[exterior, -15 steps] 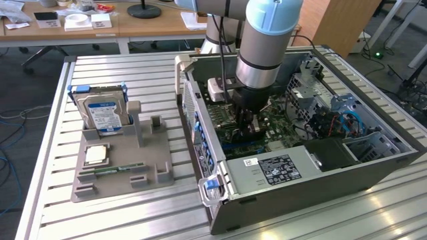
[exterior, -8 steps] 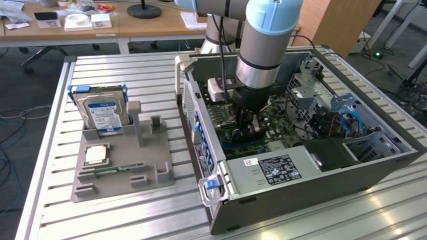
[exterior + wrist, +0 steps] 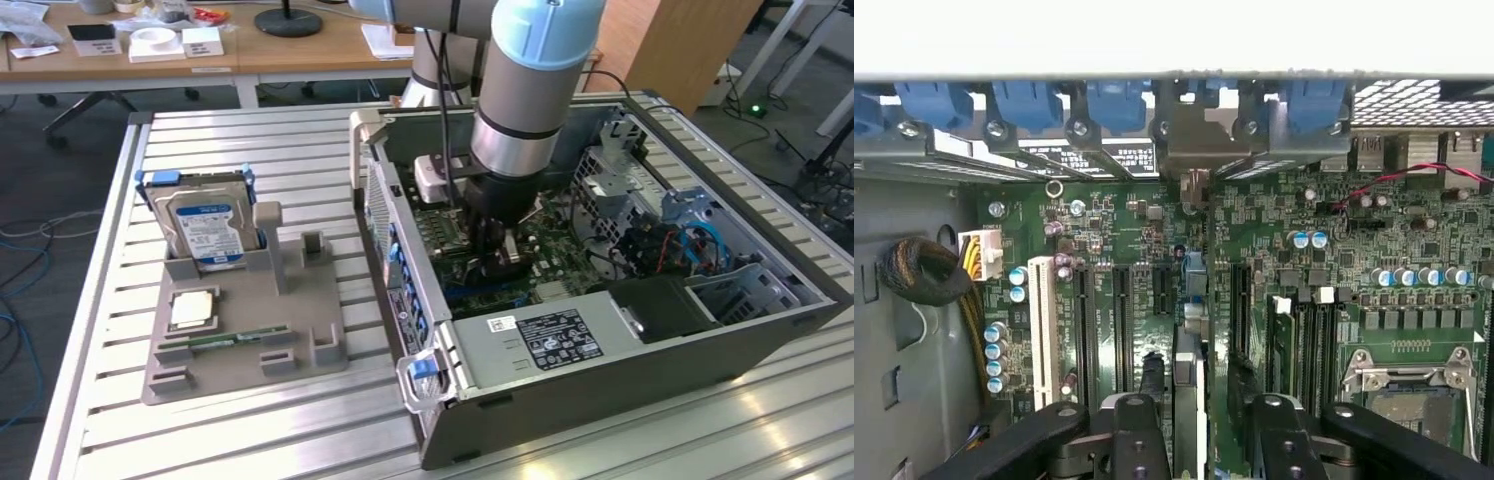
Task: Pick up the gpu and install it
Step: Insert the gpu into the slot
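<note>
The gpu [image 3: 1190, 370], a thin flat card with a silver bracket, stands edge-on in the glossy green motherboard [image 3: 1104, 240]. The gripper [image 3: 1204, 415] points straight down, its black fingers [image 3: 1139, 430] spread either side. The boxy grey case [image 3: 601, 400] lies at three o'clock in the exterior view.

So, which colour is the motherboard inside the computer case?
The motherboard is green; the wrist view shows it best.

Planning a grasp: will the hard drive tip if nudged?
The hard drive stands on edge in the grey holder, so it would likely rock, not slide. Its boxy metal body looks rigid, probably heavy for its size.
</note>
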Controlling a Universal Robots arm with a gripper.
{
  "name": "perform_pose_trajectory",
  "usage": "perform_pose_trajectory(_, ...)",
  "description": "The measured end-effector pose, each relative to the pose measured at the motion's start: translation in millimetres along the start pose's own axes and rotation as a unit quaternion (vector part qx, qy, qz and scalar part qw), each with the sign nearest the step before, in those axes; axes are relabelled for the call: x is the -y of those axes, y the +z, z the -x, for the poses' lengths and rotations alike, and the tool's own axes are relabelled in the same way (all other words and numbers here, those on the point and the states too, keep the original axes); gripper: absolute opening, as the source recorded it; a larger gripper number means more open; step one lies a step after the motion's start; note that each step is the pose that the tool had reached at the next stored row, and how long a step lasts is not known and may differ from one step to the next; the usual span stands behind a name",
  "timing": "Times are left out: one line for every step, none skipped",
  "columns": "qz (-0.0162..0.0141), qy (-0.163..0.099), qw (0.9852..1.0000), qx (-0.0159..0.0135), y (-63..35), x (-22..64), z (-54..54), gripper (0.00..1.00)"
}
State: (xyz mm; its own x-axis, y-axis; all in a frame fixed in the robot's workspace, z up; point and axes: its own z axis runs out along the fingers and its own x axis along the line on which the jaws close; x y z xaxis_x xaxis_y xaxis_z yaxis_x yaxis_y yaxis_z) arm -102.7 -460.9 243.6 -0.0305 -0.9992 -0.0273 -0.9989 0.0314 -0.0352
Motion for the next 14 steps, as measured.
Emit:
perform_pose_trajectory(-0.0001,0.000,1.0000,0.0001,-1.2,0.2,0.3,0.39)
perform_pose_trajectory(-0.0001,0.000,1.0000,0.0001,-3.3,0.3,0.7,0.39)
perform_pose_trajectory(-0.0001,0.000,1.0000,0.0001,-5.4,0.5,0.9,0.39)
perform_pose_trajectory(-0.0001,0.000,1.0000,0.0001,-7.1,0.6,1.1,0.39)
perform_pose_trajectory(-0.0001,0.000,1.0000,0.0001,-8.4,0.6,1.2,0.39)
perform_pose_trajectory(-0.0001,0.000,1.0000,0.0001,-9.5,0.6,1.2,0.39)
perform_pose_trajectory(-0.0001,0.000,1.0000,0.0001,-10.2,0.7,1.2,0.39)
perform_pose_trajectory(-0.0001,0.000,1.0000,0.0003,-10.2,0.7,1.3,0.39)
perform_pose_trajectory(-0.0001,0.000,1.0000,0.0002,-10.2,0.7,1.3,0.39)
perform_pose_trajectory(-0.0001,0.000,1.0000,0.0002,-10.3,0.9,1.3,0.39)
perform_pose_trajectory(0.0000,0.000,1.0000,0.0001,-10.4,1.7,1.3,0.39)
perform_pose_trajectory(0.0001,0.000,1.0000,0.0001,-10.3,2.8,1.3,0.39)
perform_pose_trajectory(0.0001,0.000,1.0000,0.0001,-10.3,3.7,1.3,0.39)
perform_pose_trajectory(0.0002,0.000,1.0000,0.0000,-10.3,3.8,1.3,0.39)
